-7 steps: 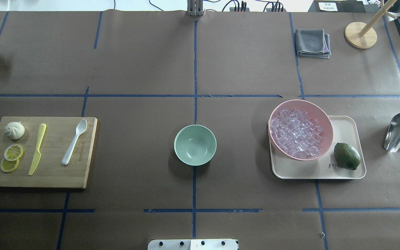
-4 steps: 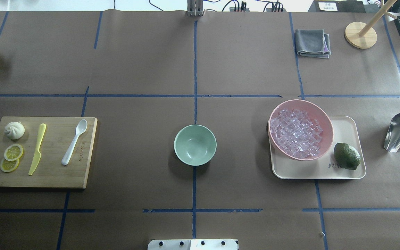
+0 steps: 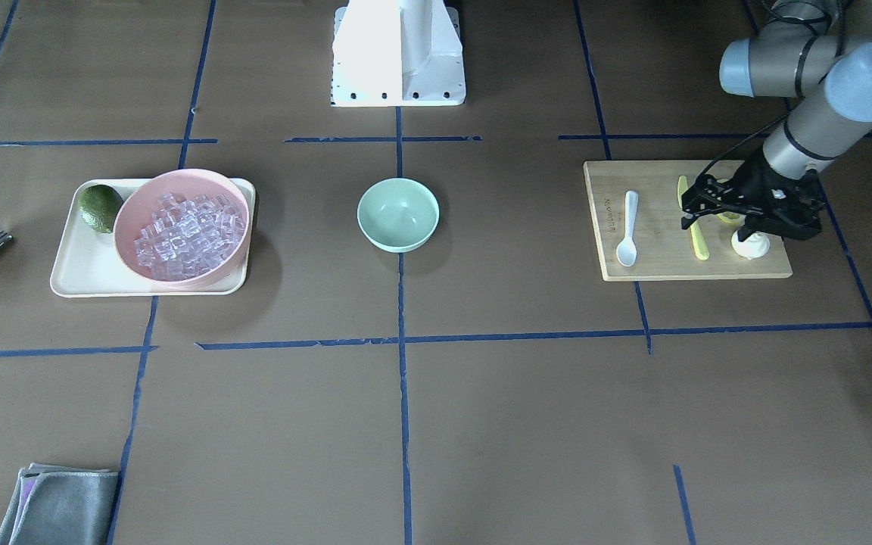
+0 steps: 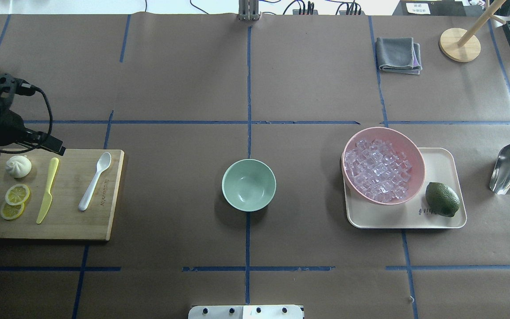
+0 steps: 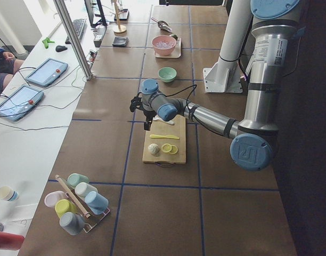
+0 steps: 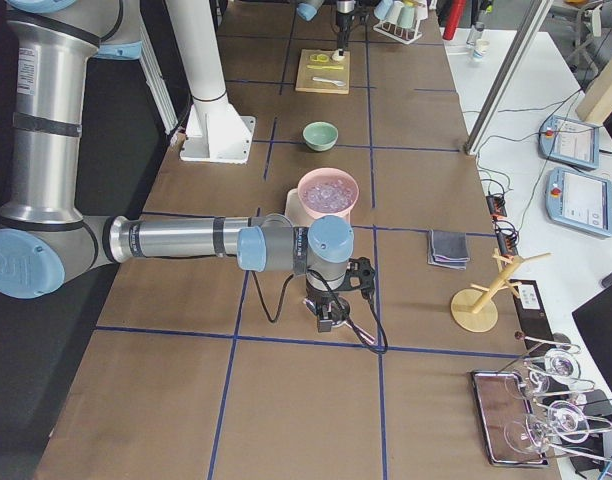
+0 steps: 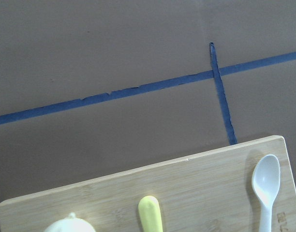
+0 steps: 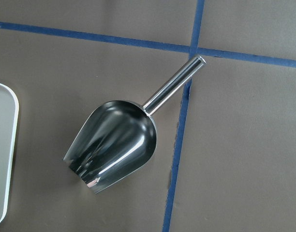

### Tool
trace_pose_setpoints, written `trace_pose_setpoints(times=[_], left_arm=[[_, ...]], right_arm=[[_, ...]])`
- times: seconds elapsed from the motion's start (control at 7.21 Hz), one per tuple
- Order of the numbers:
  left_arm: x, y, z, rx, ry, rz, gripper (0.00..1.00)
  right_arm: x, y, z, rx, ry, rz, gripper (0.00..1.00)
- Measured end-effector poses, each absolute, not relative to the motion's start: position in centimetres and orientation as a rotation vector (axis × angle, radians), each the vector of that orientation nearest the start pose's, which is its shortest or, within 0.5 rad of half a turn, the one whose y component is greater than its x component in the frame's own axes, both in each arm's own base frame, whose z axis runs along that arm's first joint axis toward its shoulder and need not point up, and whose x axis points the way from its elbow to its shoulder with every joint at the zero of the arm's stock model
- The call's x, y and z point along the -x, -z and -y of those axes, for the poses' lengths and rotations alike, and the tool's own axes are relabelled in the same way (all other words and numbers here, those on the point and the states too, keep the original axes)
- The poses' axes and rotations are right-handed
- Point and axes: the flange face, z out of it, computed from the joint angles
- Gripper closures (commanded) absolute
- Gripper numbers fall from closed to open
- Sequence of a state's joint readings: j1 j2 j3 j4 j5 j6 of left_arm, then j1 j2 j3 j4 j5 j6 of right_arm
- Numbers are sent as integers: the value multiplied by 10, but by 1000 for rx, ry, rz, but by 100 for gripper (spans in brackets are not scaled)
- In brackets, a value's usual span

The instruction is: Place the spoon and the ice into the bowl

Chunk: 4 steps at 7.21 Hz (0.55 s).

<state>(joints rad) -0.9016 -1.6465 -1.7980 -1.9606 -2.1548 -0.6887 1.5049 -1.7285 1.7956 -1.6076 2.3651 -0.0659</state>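
Note:
The white spoon (image 4: 93, 181) lies on the wooden cutting board (image 4: 69, 221) at the left; it also shows in the front view (image 3: 627, 227) and in the left wrist view (image 7: 266, 186). The mint-green bowl (image 4: 249, 184) stands empty at the table's middle. The ice (image 4: 376, 170) is heaped in the pink bowl (image 4: 415, 153). My left gripper (image 3: 748, 223) hangs open and empty above the board's far end, near the bun and knife. My right gripper (image 6: 331, 312) shows only in the right side view, above a steel scoop (image 8: 114, 145); it is open and empty.
A yellow-green knife (image 4: 48, 190), a white bun (image 4: 18, 166) and lemon slices (image 4: 16, 195) share the board. A lime (image 4: 442, 199) sits on the cream tray (image 4: 443, 161) beside the pink bowl. A grey cloth (image 4: 397, 54) and a wooden stand (image 4: 459, 44) are at the far right.
My left arm has come in from the overhead view's left edge and now hangs over the board's far left corner. Nothing on the table has moved.

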Motion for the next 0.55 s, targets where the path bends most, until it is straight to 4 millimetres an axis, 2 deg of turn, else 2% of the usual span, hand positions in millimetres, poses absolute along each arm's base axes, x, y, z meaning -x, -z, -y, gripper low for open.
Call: trace_pose_setpoints(times=[0.28, 0.42, 0.55], left_arm=[[-314, -462, 453, -181, -209, -836, 0], [-326, -462, 446, -178, -224, -833, 5], [-335, -461, 444, -175, -236, -833, 13]], right_arm=[[-34, -622, 430, -31, 138, 794, 0], [-34, -622, 430, -31, 138, 794, 0], [-34, -622, 429, -30, 138, 794, 0]])
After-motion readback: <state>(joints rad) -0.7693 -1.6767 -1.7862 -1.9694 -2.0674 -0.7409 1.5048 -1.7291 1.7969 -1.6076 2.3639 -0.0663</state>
